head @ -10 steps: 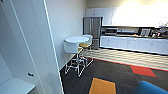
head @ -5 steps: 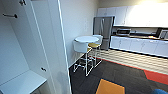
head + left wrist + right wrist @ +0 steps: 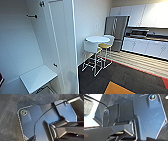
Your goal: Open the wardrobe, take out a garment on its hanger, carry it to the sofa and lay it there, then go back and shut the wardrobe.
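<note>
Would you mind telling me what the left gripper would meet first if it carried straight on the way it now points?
Probably the robot's own plate, which fills the middle of the left wrist view; the gripper itself can't be made out, so this is tentative.

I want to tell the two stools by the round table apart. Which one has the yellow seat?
The farther stool, on the refrigerator side of the round table, has the yellow seat. The nearer stool is white.
</note>
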Motion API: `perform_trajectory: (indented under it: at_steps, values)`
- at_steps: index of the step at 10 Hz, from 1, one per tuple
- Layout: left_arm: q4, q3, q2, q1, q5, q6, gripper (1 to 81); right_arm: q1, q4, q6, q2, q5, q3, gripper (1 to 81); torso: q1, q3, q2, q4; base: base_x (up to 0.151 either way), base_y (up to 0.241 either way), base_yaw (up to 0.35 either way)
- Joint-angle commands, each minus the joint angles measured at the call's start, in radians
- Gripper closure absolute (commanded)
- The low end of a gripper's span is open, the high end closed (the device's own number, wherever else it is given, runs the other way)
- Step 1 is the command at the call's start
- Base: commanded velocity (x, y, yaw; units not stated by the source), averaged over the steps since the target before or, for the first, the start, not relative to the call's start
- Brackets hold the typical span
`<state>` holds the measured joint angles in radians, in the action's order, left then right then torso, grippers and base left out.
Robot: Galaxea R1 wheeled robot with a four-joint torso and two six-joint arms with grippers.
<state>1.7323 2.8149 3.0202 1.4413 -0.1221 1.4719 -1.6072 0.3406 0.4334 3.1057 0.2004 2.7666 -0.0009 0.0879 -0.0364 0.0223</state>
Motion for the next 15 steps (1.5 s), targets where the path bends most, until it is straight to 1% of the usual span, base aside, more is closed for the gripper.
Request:
perform_trajectory:
  at_steps: [1,10,15]
  values:
    - [0.009,0.005,-0.003,-0.046,0.044,0.004,1.0,0.029,0.003,-0.002,0.009,-0.042,0.005,1.0,0.001,0.000,0.000,0.000,0.000,0.000,0.301]
    - [0.013,0.005,0.014,-0.035,0.044,-0.001,1.0,0.031,0.004,-0.002,0.010,-0.042,0.008,1.0,0.001,0.000,0.000,0.000,0.000,0.000,0.301]
    - [0.015,0.005,0.014,-0.035,0.044,0.001,1.0,0.033,0.005,-0.002,0.012,-0.056,0.008,1.0,0.001,0.000,0.000,0.000,0.000,0.000,0.301]
